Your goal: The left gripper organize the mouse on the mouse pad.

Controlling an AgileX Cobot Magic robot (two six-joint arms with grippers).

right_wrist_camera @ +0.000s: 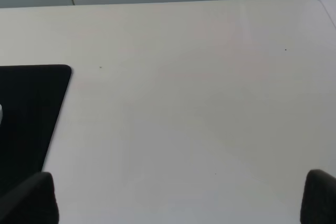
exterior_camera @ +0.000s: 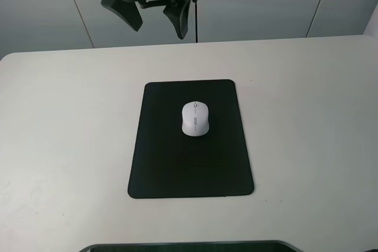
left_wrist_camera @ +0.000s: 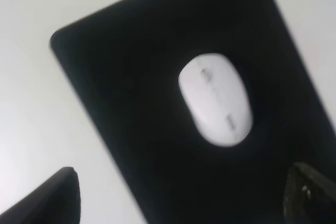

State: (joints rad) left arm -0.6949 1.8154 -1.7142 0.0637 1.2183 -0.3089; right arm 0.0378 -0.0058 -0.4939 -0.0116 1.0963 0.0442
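The white mouse lies on the upper middle of the black mouse pad, its scroll wheel toward the far edge. My left gripper hangs open high above the pad's far edge, touching nothing. In the left wrist view the mouse sits on the pad, blurred, and the left gripper frames them with both dark fingertips spread wide. In the right wrist view the right gripper is open over bare table, with a corner of the pad beside it.
The pad rests in the middle of a pale table. Grey wall panels stand behind the table's far edge. A dark curved edge shows at the near border of the exterior view.
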